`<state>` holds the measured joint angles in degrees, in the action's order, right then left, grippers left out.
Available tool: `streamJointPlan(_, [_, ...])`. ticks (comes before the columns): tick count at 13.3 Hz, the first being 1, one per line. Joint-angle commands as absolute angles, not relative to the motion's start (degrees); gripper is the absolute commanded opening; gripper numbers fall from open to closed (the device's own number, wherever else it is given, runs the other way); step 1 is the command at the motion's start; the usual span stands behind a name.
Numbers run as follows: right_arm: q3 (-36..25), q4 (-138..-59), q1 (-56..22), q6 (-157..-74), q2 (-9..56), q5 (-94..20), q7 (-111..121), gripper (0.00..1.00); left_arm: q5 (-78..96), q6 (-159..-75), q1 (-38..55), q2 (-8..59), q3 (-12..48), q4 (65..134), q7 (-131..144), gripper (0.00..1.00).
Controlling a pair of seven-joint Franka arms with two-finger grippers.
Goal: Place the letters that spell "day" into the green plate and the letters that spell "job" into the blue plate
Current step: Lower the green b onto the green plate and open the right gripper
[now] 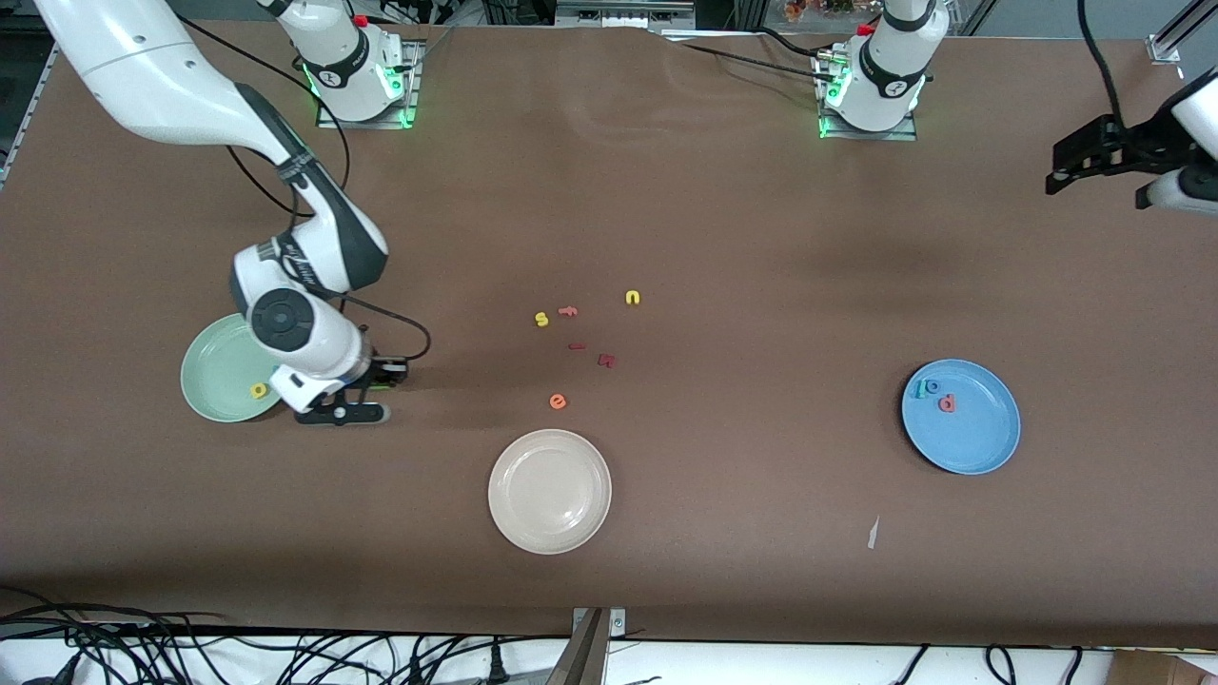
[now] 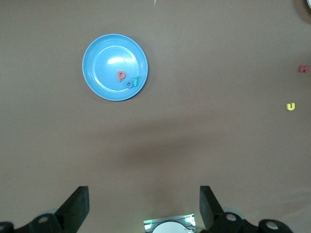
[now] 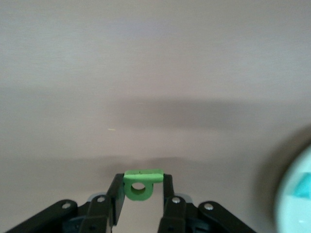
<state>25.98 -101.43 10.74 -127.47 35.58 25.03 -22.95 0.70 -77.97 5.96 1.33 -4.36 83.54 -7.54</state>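
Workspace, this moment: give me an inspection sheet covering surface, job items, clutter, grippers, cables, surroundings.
Surface: brown table, small white scrap near the front edge.
Job's things: green plate holds a yellow letter; blue plate holds salmon letter, blue ring, teal hooked letter.
Clutter: cream plate; loose letters mid-table, including orange "e", yellow "s", yellow "n".
Grippers: right gripper shut on green letter, beside the green plate; left gripper open, waiting.
Cables: bundles below the front edge.
Surroundings: equipment past the far edge, cardboard box at the front right.
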Motion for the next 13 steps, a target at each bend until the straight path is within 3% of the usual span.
streamJointPlan(1, [26.5, -102.7, 14.7, -124.7, 32.9, 25.3, -15.2, 0.18, 0.6, -78.8, 5.6, 3.2, -4.3, 81.6, -7.2, 1.00])
streamJointPlan(5, [26.5, -104.6, 23.4, -122.8, 30.5, 25.3, -1.3, 0.18, 4.7, -82.4, 0.9, 3.4, 0.1, 82.0, 5.5, 1.00])
streamJointPlan(9, [26.4, -106.3, 29.6, -122.5, 31.1, 25.3, 3.7, 0.20, 4.0, -82.1, 1.8, 3.4, 0.4, 81.9, 6.2, 1.00])
streamJointPlan(10, [26.4, -106.5, 30.3, -122.4, 31.8, 25.3, 3.6, 0.34, 4.0, -82.1, 1.6, 3.4, 0.4, 81.9, 6.1, 1.00])
streamJointPlan(11, [26.4, -106.7, 30.7, -122.3, 32.1, 25.3, 3.6, 0.99, 4.0, -82.1, 1.4, 3.6, 0.4, 81.7, 5.9, 1.00])
streamJointPlan(13, [27.2, -105.9, 30.8, -120.2, 31.3, 25.2, 4.0, 1.00, 4.1, -82.1, 1.7, 4.0, 0.4, 81.4, 6.1, 1.00])
